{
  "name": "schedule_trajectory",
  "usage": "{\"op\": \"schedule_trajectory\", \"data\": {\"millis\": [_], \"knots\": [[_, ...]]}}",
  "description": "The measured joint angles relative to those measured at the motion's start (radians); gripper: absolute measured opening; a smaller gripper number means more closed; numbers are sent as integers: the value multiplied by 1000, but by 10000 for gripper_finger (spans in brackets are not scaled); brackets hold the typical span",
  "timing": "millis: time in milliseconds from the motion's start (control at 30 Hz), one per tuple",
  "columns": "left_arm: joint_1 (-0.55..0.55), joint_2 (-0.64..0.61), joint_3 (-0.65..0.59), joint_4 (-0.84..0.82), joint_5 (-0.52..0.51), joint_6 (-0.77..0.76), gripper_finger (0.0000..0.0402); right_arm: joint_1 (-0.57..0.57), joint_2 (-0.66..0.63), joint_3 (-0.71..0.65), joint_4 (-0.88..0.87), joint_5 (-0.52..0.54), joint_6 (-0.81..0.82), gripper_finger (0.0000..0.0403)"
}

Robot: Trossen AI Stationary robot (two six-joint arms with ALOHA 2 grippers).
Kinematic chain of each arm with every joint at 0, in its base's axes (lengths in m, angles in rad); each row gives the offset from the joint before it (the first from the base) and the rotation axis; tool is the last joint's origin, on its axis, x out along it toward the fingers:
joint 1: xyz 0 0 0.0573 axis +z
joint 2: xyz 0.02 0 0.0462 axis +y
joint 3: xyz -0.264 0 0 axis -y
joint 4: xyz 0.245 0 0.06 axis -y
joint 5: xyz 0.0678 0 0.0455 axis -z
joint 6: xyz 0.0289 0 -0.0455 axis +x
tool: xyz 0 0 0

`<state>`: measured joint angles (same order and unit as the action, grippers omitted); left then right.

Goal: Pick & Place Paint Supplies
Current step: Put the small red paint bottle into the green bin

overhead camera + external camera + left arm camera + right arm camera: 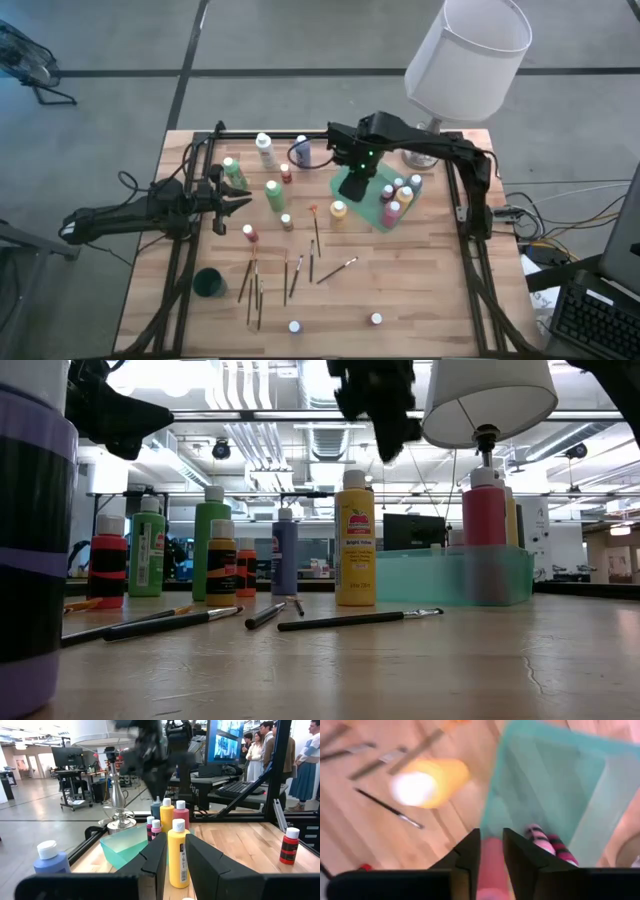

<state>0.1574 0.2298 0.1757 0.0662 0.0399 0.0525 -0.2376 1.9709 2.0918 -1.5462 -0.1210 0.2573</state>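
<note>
A translucent green tray (378, 218) at the table's centre right holds several paint bottles (400, 192), among them a red one (483, 530). A yellow bottle (338, 210) stands just left of the tray. My right gripper (355, 188) hangs high over the tray's left edge, pointing down, slightly open and empty; the right wrist view looks past its fingertips (491, 845) onto the tray (555, 785). More bottles (273, 193) and several brushes (300, 270) are spread over the table's left and middle. My left gripper (240, 200) waits at the left, level, slightly open.
A lamp (465, 50) stands at the far right behind the tray. A dark green cup (209, 283) sits near the front left. Two small white-capped bottles (294, 326) stand by the near edge. People stand beyond the table (260, 745).
</note>
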Motion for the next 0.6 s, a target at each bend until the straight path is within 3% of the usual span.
{"op": "schedule_trajectory", "data": {"millis": [200, 333, 600], "knots": [[0, 0, 0, 0, 0, 0, 76, 164, 0, 168, -21, 26, 70, 19], [0, 0, 0, 0, 0, 0, 76, 294, -1, 249, -24, 95, 145, 10], [0, 0, 0, -1, 0, 0, 76, 566, -21, 260, -24, 299, 300, 9]]}}
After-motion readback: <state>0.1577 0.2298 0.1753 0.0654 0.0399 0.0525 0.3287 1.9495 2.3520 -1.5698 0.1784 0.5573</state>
